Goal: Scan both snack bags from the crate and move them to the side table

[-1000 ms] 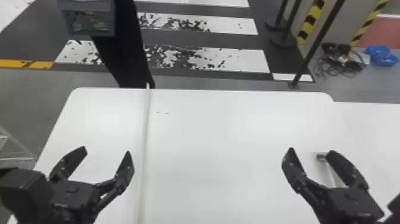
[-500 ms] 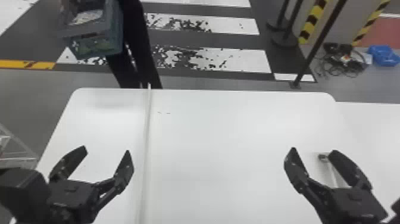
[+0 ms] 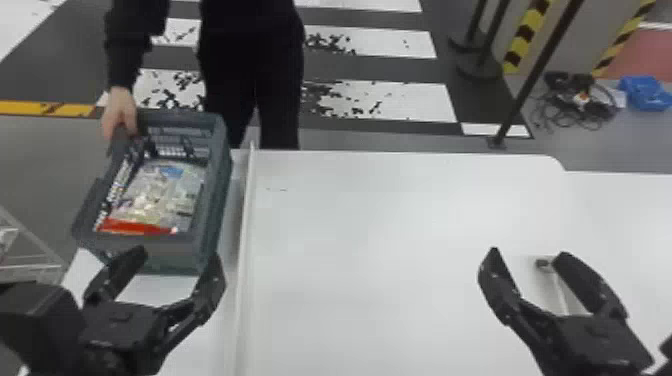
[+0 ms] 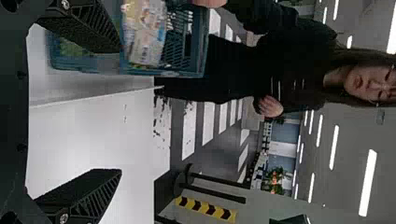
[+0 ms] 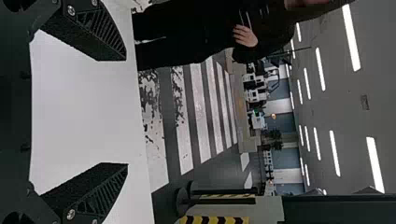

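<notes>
A person's hand holds the far left side of a blue-grey crate [image 3: 210, 200], tilted over the table's left part. Inside lies clear, colourful snack packaging [image 3: 160, 195] with a red band; whether it is one bag or two I cannot tell. My left gripper [image 3: 177, 260] stands open just in front of the crate's near wall. My right gripper [image 3: 527, 255] is open over the right part of the table, far from the crate. The left wrist view has my left gripper [image 4: 119, 112] and the crate [image 4: 163, 72] beyond one finger; my right gripper [image 5: 126, 112] has nothing between its fingers.
The white table [image 3: 375, 225] has a raised strip [image 3: 245, 225] running front to back, right of the crate. A second white surface [image 3: 620, 210] adjoins on the right. Behind stand a dark post [image 3: 535, 75] and cables [image 3: 575, 100] on the floor.
The person has stepped in at the table's far side and brought the crate down and nearer, over the table's left part. Both my arms look still, their grippers open throughout.
</notes>
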`<state>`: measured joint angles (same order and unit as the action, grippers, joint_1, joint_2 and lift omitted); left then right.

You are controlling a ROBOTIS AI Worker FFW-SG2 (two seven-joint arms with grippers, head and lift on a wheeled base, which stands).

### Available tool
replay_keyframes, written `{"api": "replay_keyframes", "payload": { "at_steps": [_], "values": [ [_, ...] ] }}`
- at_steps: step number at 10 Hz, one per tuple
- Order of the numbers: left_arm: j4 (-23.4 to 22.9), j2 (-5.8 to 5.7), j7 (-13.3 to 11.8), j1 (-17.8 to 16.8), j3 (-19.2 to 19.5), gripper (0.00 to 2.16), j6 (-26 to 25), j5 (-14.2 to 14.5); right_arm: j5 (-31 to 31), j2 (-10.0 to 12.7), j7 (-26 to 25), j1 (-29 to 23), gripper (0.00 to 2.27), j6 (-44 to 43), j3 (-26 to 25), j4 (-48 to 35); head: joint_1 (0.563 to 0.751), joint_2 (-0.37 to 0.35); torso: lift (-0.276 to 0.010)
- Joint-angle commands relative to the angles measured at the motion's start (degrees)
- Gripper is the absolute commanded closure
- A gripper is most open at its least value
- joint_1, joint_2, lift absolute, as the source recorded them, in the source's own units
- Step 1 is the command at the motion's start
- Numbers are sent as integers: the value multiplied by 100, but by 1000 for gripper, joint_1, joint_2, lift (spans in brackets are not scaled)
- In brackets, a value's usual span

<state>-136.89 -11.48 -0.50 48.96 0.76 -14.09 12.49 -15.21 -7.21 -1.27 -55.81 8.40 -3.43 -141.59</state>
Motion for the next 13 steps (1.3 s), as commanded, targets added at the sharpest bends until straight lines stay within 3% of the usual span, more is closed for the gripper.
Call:
{"api": "replay_keyframes", "payload": {
  "at_steps": [1,7,9,13],
  "values": [
    [14,6,-38,0,30,76,-11,25,0,0,-5,0,120,0,0,0,695,-45,-29],
    [101,14,-117,-132,188,80,-11,140,27,0,4,-9,124,0,26,0,695,-31,-29],
    [110,94,-135,-404,504,87,-556,368,35,0,39,-44,124,-17,53,-18,695,-17,-29],
    [251,269,-135,-993,882,87,-1224,482,62,-132,83,0,124,0,123,-26,695,69,-29]
  ]
}}
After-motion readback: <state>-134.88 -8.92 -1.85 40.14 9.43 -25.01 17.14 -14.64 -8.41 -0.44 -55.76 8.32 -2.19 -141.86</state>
